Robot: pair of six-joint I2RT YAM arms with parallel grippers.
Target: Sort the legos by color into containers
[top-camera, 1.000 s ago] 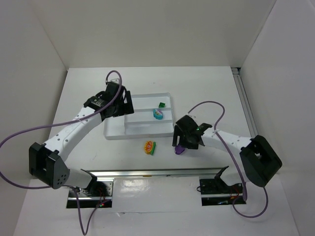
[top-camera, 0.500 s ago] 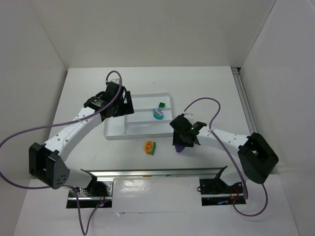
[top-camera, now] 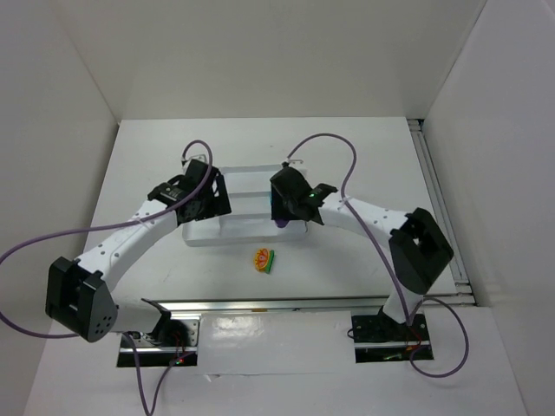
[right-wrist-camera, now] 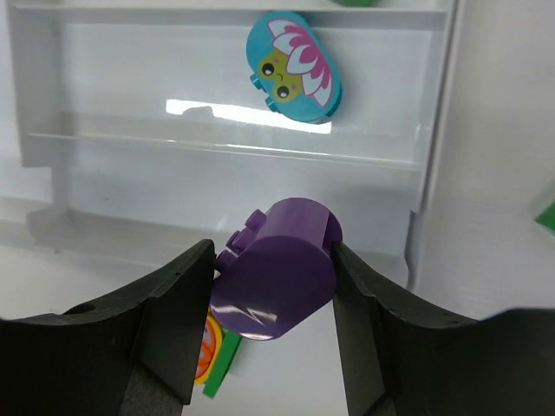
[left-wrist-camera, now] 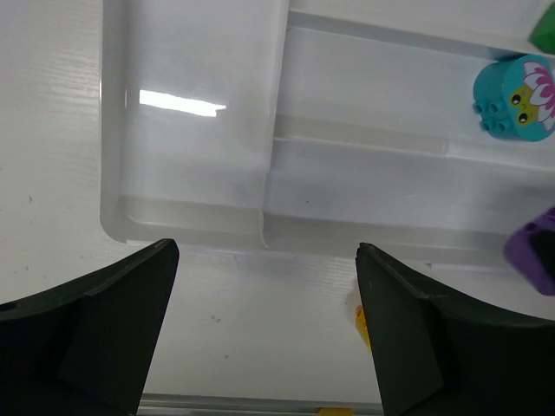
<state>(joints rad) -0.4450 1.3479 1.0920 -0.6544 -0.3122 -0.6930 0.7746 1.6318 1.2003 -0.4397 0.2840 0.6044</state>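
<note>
The right fingers (right-wrist-camera: 173, 312) clamp the purple oval (right-wrist-camera: 277, 279) over the near edge of the white tray (left-wrist-camera: 191, 130). The left fingers (left-wrist-camera: 104, 321) gape wide, empty, by its near left corner. 1 cyan-and-pink piece (right-wrist-camera: 293, 62) lies inside; the orange-yellow piece (top-camera: 263, 259) sits on the counter (top-camera: 347, 147).

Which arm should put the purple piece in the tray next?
Right. The right end effector grips the purple piece at the near edge of the tray. The left end effector is open and empty, near the tray's other corner.
</note>
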